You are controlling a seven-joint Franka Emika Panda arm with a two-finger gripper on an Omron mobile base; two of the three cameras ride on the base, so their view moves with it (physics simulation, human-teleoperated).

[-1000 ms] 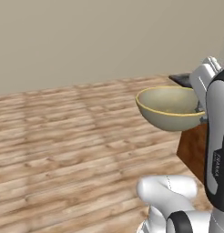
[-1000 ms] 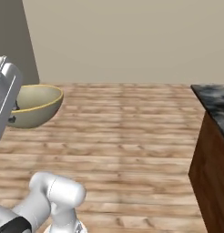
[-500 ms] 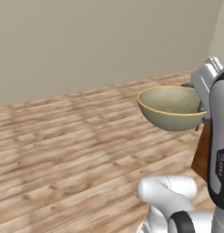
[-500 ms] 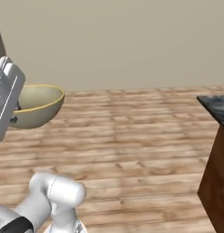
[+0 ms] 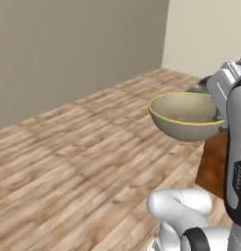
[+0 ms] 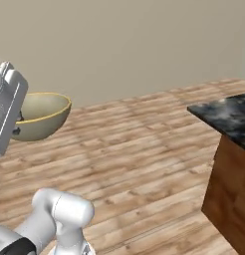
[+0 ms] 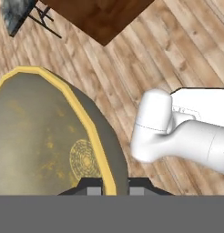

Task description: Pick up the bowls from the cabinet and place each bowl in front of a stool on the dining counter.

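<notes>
Since the earlier frames the whole scene has shifted across both base views: the wall corner now stands in the left base view, and the counter has slid from the right edge toward the middle of the right base view. That is the camera moving with the base. The bowl keeps the same place relative to the arm throughout.

The olive-beige bowl is held in the air, upright and roughly level, well above the wooden floor. It is empty inside. In the right base view the bowl sits at the left, just beside the white hand. In the hand view the bowl lies at the lower left, with its pale yellow rim running down between the two fingertips.

The gripper is pinching the bowl's rim: one fingertip lies inside the bowl, the other outside the wall, and the jaws are pressed nearly together on the thin edge.

The dining counter, with its black-and-grey marbled top over a reddish-brown wooden base, stands at the right of the right base view, well apart from the bowl. In the left base view its brown side panel appears behind and below the bowl. In the hand view the brown base is at the top edge, with thin black stool legs beside it on the floor.

A plain beige wall closes the background.
</notes>
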